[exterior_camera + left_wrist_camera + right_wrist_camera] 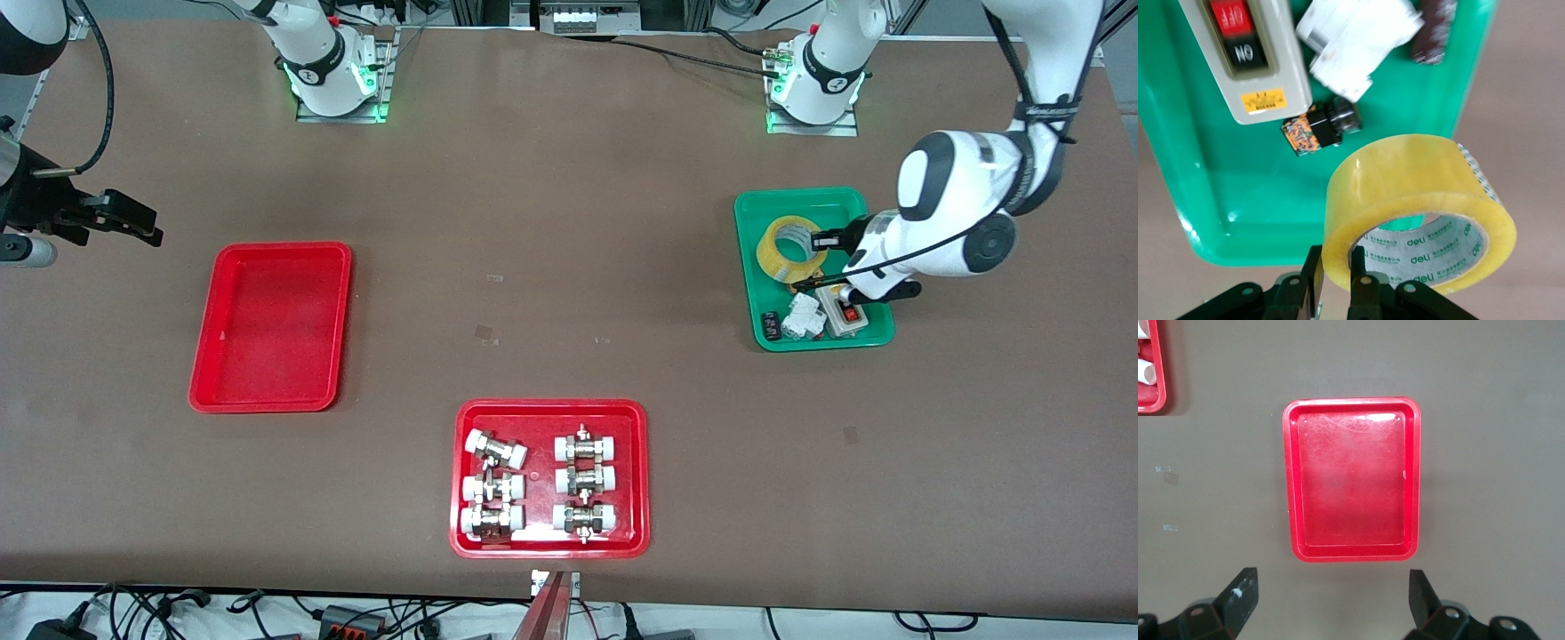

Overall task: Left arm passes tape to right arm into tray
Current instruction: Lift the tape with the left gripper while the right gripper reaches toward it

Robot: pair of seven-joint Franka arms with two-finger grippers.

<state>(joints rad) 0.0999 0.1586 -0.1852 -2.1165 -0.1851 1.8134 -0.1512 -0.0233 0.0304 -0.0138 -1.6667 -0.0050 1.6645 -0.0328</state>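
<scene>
The brown table (569, 293) carries three trays. The plain red tray (271, 327) lies toward the right arm's end of the table and holds nothing. A second red tray of metal fittings (549, 477) sits nearest the front camera, between the two ends, with six white-capped fittings (538, 484) in two columns. The green tray (813, 267) lies toward the left arm's end, and the left arm reaches down over it. Its left pincer (1335, 280) is closed on the wall of the tape (1418, 207), one finger inside the hollow core and one outside; in the left wrist view the yellowish roll is tilted over the green tray's edge, and whether it touches the tray floor I cannot tell. In the same green tray, nearer the front camera than the roll, are a grey switch box (1248, 57) with a red and a black button, a white plastic part (1355, 40), a small black component (1325, 127) and a dark block (1435, 30). The right pincer (1331, 597) waits above the table beside the plain red tray, its fingers spread wide with nothing between them.
</scene>
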